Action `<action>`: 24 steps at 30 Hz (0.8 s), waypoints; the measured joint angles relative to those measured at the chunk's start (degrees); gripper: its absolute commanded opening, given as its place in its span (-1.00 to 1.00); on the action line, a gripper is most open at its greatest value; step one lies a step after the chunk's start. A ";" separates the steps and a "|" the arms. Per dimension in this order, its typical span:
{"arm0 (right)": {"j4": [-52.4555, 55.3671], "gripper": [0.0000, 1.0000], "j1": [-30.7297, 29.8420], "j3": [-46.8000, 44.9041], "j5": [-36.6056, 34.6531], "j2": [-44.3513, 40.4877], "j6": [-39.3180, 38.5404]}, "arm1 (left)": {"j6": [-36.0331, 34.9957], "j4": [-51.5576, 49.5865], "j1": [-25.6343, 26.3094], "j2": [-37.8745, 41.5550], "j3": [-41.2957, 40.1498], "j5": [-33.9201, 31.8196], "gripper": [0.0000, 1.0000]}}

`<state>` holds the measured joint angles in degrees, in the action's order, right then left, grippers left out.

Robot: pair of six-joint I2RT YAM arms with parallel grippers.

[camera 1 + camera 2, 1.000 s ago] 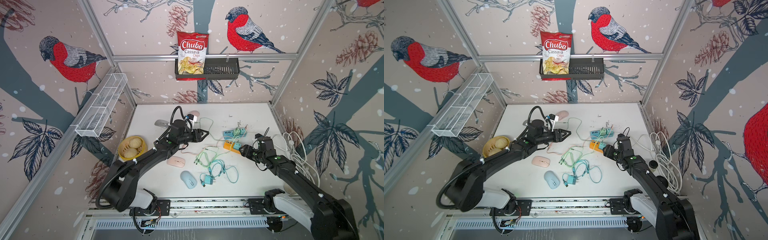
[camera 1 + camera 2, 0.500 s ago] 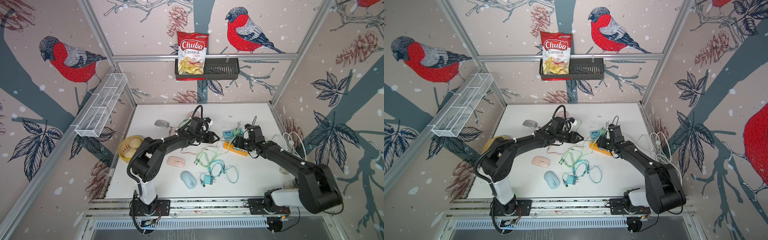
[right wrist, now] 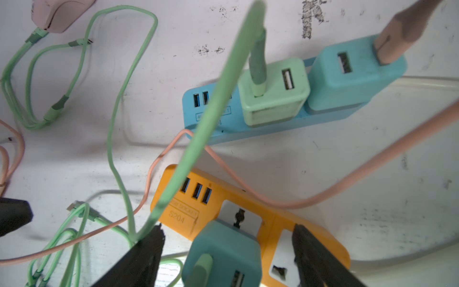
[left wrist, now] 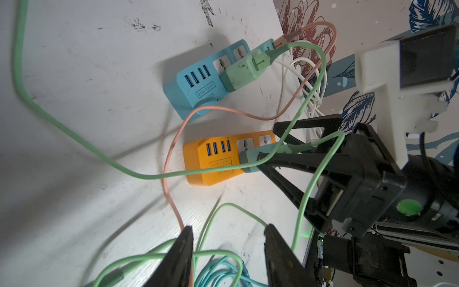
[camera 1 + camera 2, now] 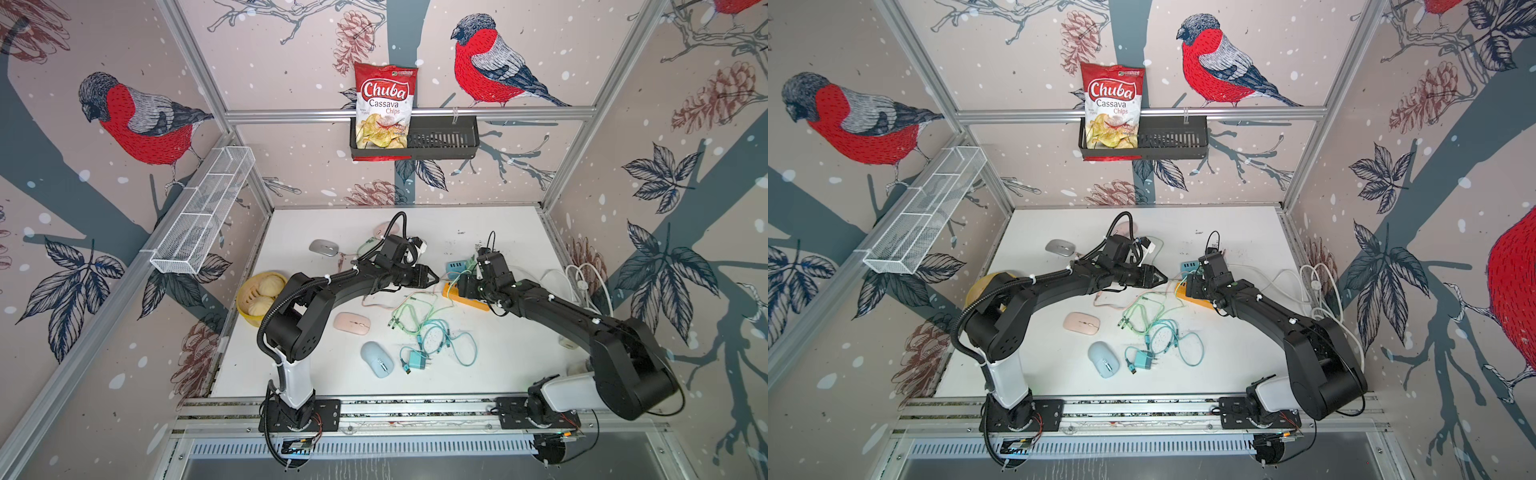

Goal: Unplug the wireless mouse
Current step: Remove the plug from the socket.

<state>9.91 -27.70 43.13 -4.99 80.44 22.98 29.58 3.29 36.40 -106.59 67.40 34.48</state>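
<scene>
Both my arms swung inward; right gripper (image 3: 228, 229) now spread astride teal adapter (image 3: 223, 256) on orange strip (image 4: 196, 151), unclamped, ready to pull; left gripper (image 4: 229, 228) open, empty. Cabled pink mouse (image 3: 59, 12) lies well apart.

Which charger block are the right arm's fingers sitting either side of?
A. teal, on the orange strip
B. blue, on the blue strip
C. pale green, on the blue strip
A: the right wrist view shows the right arm's fingers flanking the teal charger on the orange strip.
</scene>
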 measured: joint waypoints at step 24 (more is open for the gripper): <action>-3.45 -0.33 -5.49 -1.27 -8.17 2.67 3.72 | -0.63 -0.07 0.00 3.61 -4.92 -0.17 -0.03</action>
<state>6.46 -33.19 41.87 -13.17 83.11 26.70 28.95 3.22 36.40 -102.98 62.48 34.30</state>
